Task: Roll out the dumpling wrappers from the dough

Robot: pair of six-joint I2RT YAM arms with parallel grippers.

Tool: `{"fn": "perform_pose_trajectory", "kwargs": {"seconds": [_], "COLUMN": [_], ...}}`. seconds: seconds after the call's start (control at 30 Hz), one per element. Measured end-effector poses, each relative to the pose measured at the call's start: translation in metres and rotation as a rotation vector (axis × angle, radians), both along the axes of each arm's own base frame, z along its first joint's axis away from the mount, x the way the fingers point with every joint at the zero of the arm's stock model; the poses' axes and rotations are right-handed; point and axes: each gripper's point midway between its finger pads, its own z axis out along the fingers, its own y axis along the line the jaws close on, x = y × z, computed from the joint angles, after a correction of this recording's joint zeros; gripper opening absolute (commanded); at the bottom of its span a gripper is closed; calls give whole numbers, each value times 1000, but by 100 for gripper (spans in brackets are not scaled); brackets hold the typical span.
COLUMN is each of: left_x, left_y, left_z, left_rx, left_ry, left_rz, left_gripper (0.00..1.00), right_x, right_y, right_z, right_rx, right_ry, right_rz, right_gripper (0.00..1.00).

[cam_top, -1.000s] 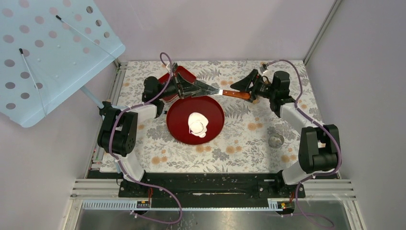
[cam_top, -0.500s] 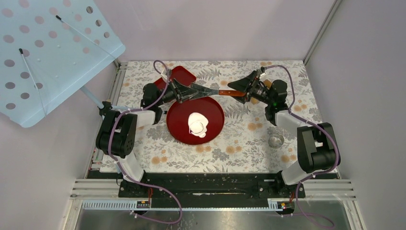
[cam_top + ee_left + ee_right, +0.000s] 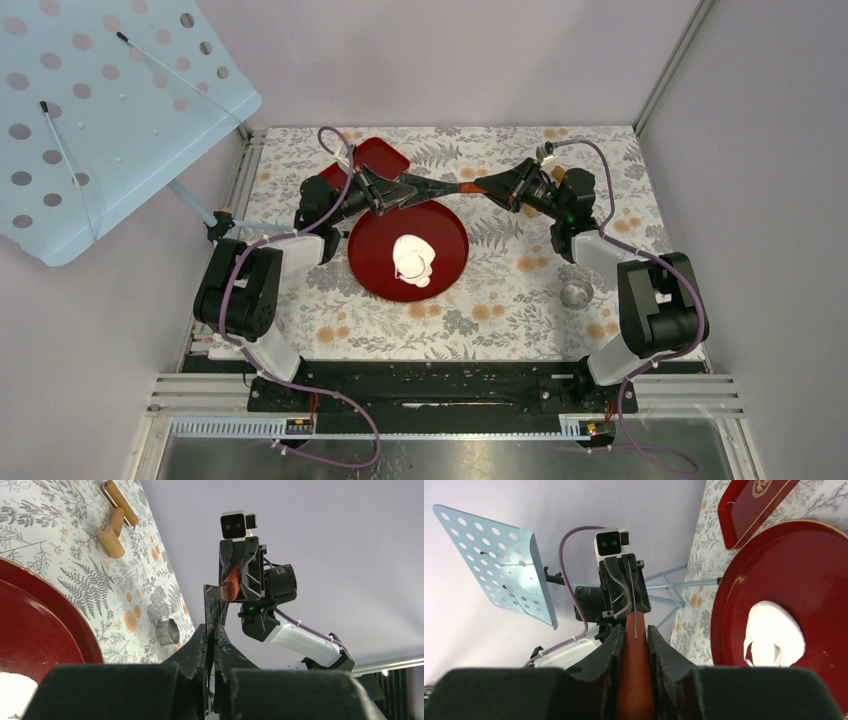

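While both claws hold the spatula point(image 3: 447, 187) at once, the step in hand looks like a handover above the far rim of the round red plate point(image 3: 365, 262). The left claw point(image 3: 398, 188) is pressed together on the dark blade, and the right claw point(image 3: 492, 187) is clamped on the orange-brown handle point(image 3: 636, 680). To do it well, I judge the left claw should let go only when the right one's hold is firm. It should part fully so the thin blade slips free without twisting, then back away along the blade's line toward the left edge of the counter point(image 3: 500, 300). The right arm should hold steady meanwhile, then bring the blade low and flat to the dough point(image 3: 412, 260). That soft white piece lies near the middle of the round plate; whether separate dumpling wrappers lie within it I cannot tell. A rectangular red tray point(image 3: 385, 152) sits toward the far left corner, partly under the left arm. A small metal ring point(image 3: 575, 293) stands near the right edge, and a wooden rolling pin point(image 3: 111, 525) lies beyond the plate. A perforated blue panel point(image 3: 100, 100) stands off the left edge. What stands in the way is chiefly the left arm itself and its purple cable point(image 3: 335, 145), both close over the plate's far rim.
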Motion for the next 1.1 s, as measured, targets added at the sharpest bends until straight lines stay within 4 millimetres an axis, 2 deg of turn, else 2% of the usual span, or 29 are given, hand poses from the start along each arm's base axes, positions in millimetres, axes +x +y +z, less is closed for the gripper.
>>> {"fn": "perform_pose_trajectory", "kwargs": {"seconds": [0.03,0.1,0.13,0.17,0.27,0.3,0.33,0.4,0.47,0.6,0.67,0.8,0.87,1.0,1.1], "left_x": [0,0,0,0,0,-1,-1,0,9,34,38,33,30,23,20], "left_y": [0,-1,-1,-1,-2,-4,-4,-2,9,51,69,96,109,131,143], "left_z": [1,-2,-3,-5,-15,-22,-27,-36,-45,-68,-76,-92,-104,-128,-142], "left_rx": [0,2,4,7,44,63,81,115,162,351,461,677,776,920,990], "left_ry": [2,28,37,44,50,68,76,106,122,121,103,71,81,133,169], "left_rz": [2,5,6,6,8,2,2,-2,28,164,225,299,321,353,370], "left_gripper": [0,0,6,20,80,94,98,99,99,99,99,99,99,93,88], "right_x": [0,1,2,2,1,-1,-1,-2,0,2,4,7,4,-12,-25], "right_y": [0,-1,-1,-1,0,1,2,4,2,-3,-4,-5,-5,-3,1], "right_z": [-2,-3,-3,-5,-6,-6,-6,-6,-8,-14,-20,-39,-55,-87,-103], "right_rx": [-6,-17,-23,-28,-37,-41,-45,-65,-103,-192,-228,-290,-320,-383,-412], "right_ry": [1,-16,-22,-19,-27,-33,-30,-26,-26,-34,-23,31,77,176,219], "right_rz": [-3,-7,-9,-11,-3,6,13,29,33,30,35,57,74,110,135], "right_gripper": [2,0,0,0,0,0,0,0,0,0,0,0,0,0,0]}}
